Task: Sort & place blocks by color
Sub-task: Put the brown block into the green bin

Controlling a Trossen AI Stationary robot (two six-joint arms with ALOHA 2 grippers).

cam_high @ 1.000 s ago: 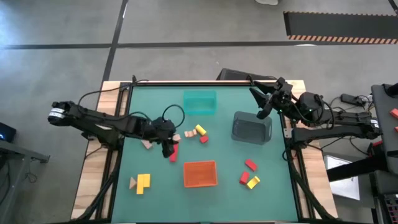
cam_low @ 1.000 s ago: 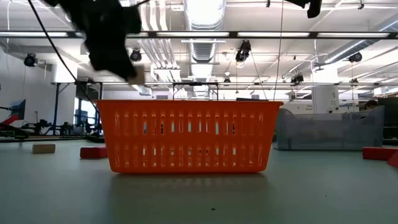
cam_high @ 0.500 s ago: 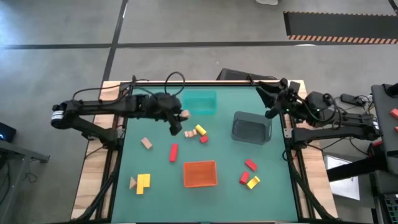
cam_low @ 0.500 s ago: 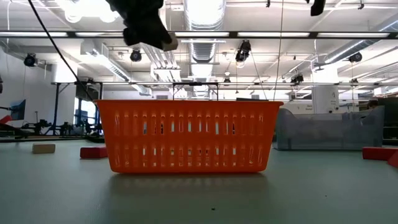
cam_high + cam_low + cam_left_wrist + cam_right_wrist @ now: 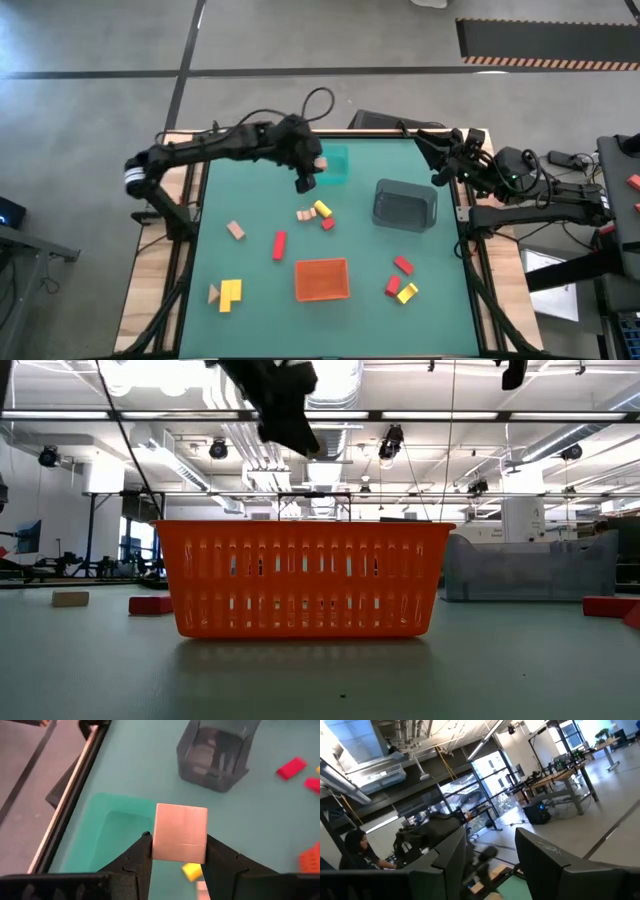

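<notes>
My left gripper (image 5: 306,174) hangs above the near-left part of the teal tray (image 5: 330,165), shut on a tan block (image 5: 318,163). In the left wrist view the tan block (image 5: 180,834) sits between my fingers with the teal tray (image 5: 117,832) below it. Other blocks lie on the mat: a tan one (image 5: 235,230), a red bar (image 5: 279,245), a tan, yellow and red cluster (image 5: 318,213), a yellow piece (image 5: 231,293) with a tan wedge (image 5: 213,293), and red and yellow ones (image 5: 400,282). My right gripper (image 5: 438,165) is open and empty, raised by the table's far right corner. My left gripper pinches the tan block by two opposite side faces (image 5: 156,845) between its two fingers (image 5: 141,854), which reach its lower part. The fingers point down, slanting toward the right. The block is lifted clear above the teal tray and stands upright, its top past the fingertips.
A grey tray (image 5: 405,205) stands at the right of the mat and an orange tray (image 5: 321,279) near the front middle; it fills the low view (image 5: 310,580). Open mat lies between the trays and along the near edge.
My left gripper has risen from the blocks at the table's middle left and swung toward the far edge and right, carrying the tan block lifted clear until it is over the teal tray. My right gripper has drawn back a little toward the table's right edge.
</notes>
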